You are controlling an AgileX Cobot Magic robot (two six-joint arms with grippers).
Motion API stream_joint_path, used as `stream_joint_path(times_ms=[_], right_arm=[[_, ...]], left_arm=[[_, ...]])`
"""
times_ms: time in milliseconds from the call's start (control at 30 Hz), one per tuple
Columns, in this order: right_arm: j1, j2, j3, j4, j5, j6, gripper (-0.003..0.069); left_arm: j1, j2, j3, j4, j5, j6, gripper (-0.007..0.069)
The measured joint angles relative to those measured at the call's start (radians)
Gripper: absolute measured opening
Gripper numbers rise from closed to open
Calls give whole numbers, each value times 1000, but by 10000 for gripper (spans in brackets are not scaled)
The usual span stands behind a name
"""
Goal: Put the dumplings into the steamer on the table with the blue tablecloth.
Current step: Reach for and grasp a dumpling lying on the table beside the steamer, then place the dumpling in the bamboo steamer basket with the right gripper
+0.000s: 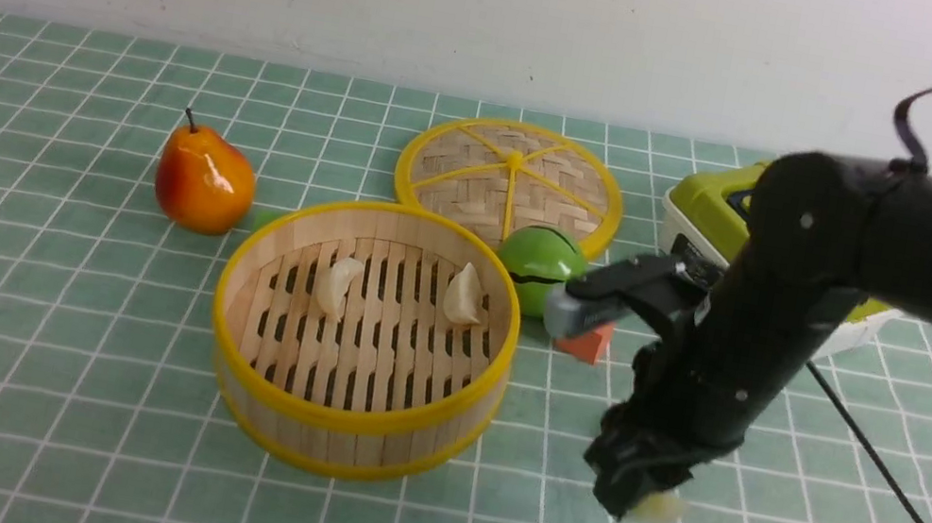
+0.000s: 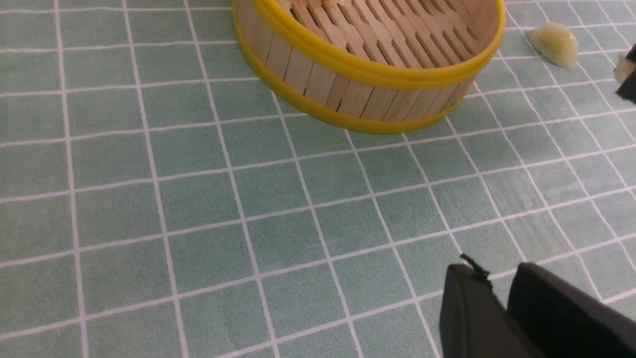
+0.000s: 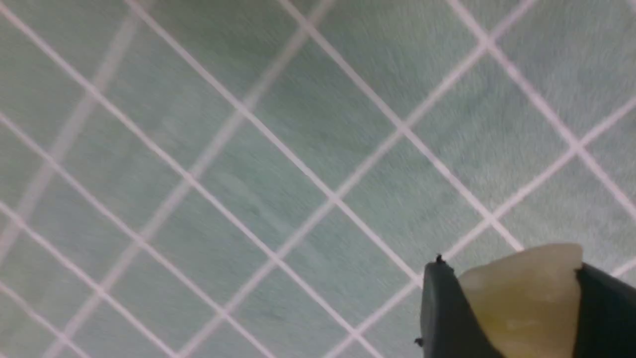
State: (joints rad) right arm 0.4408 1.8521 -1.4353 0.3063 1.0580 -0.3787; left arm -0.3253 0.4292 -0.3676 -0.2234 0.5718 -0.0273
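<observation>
The steamer (image 1: 345,432) stands mid-table on the blue tablecloth (image 1: 37,301), with two whitish dumplings (image 1: 338,282) (image 1: 465,295) on its slatted floor. To its right my right gripper (image 1: 634,507) is above the cloth, shut on a pale yellowish dumpling (image 1: 660,507). The right wrist view shows that dumpling (image 3: 521,298) wedged between both fingers of the right gripper (image 3: 512,271). A greenish dumpling (image 2: 554,44) lies on the cloth beside the steamer (image 2: 367,99); the right arm hides it from the front. My left gripper (image 2: 497,278) hovers over bare cloth, its fingers a narrow gap apart and empty.
A pear (image 1: 204,179) sits left of the steamer. Behind it lie a flat woven lid (image 1: 511,181), a green ball (image 1: 541,260) and an orange-red block (image 1: 586,342). A green-and-white box (image 1: 709,213) stands at the back right, and a black cable (image 1: 897,481) runs across the cloth.
</observation>
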Motion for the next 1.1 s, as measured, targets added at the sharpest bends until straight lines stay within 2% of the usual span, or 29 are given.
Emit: stream_joint_path(times_ms=[100,200,300,467,700,800,900,1100], right_arm=[[8,-18,-87,157,-46,-30,274],[50,5,-152,316,-184,-125,274],[107,79,-195,425,-305,-175,274],[179,243,-234,451,-480,-178,274],[199,340,-242,460,-598,-151,279],[199,343,-242,466,-618,-147,321],[199,343,-245,468,-629,-144,399],[192,329,-245,468,-621,-131,439]], left_arm=[[0,0,0,0,-13,0,122],[0,0,0,0,-19,0,125],[0,0,0,0,-19,0,129],[0,0,0,0,-19,0,130],[0,0,0,0,-19,0,133],[0,0,0,0,-19,0,137],[0,0,0,0,-19,0,142],[0,0,0,0,-19,0,146]])
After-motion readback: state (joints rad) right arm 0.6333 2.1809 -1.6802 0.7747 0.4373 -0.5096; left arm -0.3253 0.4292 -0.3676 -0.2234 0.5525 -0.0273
